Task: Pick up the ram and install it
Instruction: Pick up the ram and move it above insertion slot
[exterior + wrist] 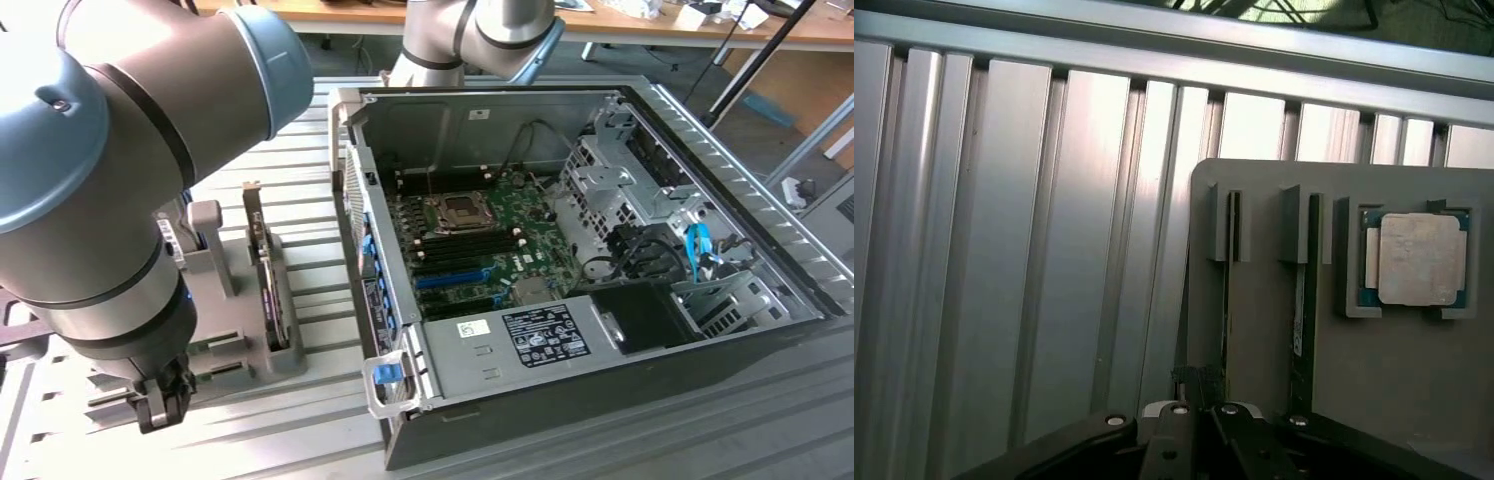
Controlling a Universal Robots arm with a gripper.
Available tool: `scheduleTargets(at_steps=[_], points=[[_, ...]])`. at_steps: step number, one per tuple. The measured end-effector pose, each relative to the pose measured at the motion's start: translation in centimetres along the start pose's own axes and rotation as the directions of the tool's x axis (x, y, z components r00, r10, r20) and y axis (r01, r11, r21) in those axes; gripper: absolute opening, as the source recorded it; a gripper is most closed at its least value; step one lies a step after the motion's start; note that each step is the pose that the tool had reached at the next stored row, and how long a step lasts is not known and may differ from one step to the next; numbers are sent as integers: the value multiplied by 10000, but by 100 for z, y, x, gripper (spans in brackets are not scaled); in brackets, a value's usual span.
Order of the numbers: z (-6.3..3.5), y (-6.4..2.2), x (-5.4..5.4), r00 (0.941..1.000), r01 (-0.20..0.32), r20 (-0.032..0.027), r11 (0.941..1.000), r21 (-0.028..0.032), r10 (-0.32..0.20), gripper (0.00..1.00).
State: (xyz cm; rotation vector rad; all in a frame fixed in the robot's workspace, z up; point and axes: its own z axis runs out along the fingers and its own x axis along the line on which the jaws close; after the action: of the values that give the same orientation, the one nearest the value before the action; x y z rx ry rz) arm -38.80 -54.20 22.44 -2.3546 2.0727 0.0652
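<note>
The ram [1230,290] is a thin stick standing on edge in a slot of the grey holder [1254,400]. A second ram stick [1301,300] stands in the slot beside it. My gripper [1194,410] hovers over the holder's near end, closest to the ram's slot, with its fingertips [1166,415] together and nothing between them. In the exterior view my gripper [160,408] hangs low at the left, beside the holder [220,300]. The open computer case [694,130] lies to the exterior view's right, its motherboard [487,245] exposed.
A square silver processor chip [1416,258] sits in a recess of the holder past the second ram stick. The table is ribbed aluminium [1034,250]. Inside the case are a power supply [534,340], drive cages [614,190] and blue cables [697,250]. A second arm's base [467,40] stands behind the case.
</note>
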Motion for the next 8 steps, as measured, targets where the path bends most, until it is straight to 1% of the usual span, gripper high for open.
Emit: scheduleTargets(at_steps=[4, 6, 7, 8], points=[[-1, 0, 0, 10000, -1, -1, 10000, -1, 1, 11], [0, 0, 0, 10000, 0, 0, 10000, 0, 0, 23], [0, 0, 0, 10000, -1, -1, 10000, 0, 1, 23], [0, 0, 0, 10000, -1, 0, 10000, 0, 1, 29]])
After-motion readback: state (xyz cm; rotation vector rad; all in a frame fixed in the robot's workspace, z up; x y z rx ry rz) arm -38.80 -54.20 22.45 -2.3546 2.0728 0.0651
